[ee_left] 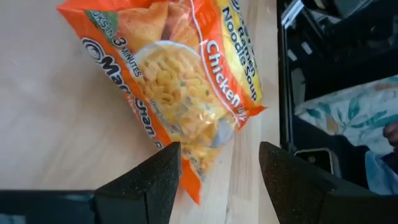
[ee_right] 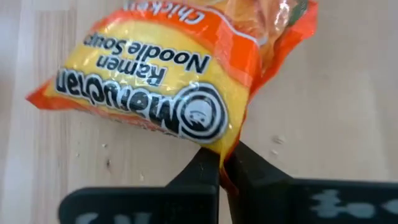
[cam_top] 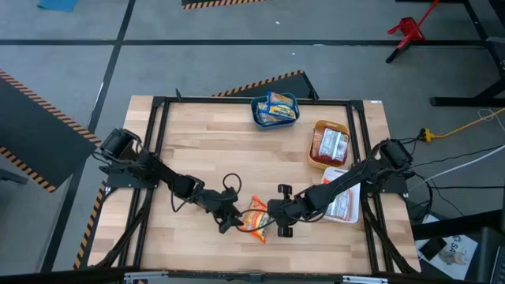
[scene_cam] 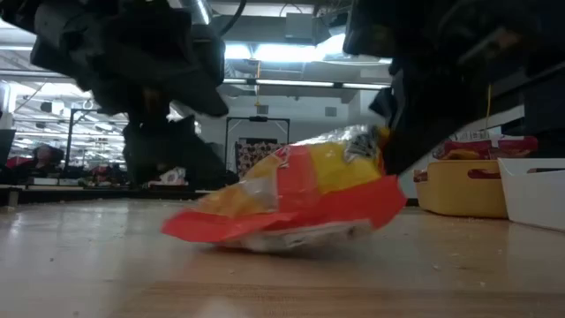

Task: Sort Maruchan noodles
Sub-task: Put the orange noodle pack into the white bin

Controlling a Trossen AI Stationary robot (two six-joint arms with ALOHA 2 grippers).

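Near the table's front edge, between the two arms, lies the orange chicken noodle packet [cam_top: 255,216], the landmark for everything else. Left of it, the left gripper [ee_left: 217,168] reaches low across the wood [cam_top: 197,150] with its fingers apart, straddling the packet's near corner without pinching it. Right of the packet, the right gripper [ee_right: 225,163] has its fingers pressed together on the packet's edge, so the step in hand looks like the pick-up of this orange packet by the right arm. Next, I judge, that arm must lift and carry it to a bin; the orange bin [cam_top: 329,145], the white bin [cam_top: 344,203] and the blue bin [cam_top: 274,110] all sit right of and beyond the packet, each already holding packets.
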